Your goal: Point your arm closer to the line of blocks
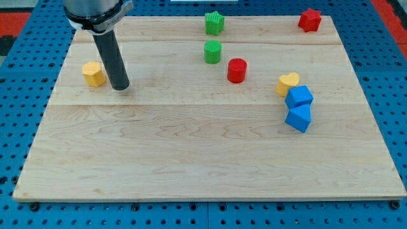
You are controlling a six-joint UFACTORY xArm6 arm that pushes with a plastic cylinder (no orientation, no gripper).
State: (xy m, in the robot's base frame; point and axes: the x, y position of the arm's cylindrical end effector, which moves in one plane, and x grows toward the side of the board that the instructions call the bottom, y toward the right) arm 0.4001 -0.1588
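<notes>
The wooden surface [191,159] is set on a blue pegboard [19,76]. My tip [119,87] is seen just right of the yellow block [93,74]. No jaws are fitted. Green star [215,23], green cylinder [212,51], red cylinder [236,70], yellow heart [287,83] and two blue blocks [299,97] [298,117] are lined diagonally at the view's right, well apart from the tip. A red block [310,20] is placed top right.

Pale wooden board [191,152] with two yellow, two green, two red, two blue blocks.
</notes>
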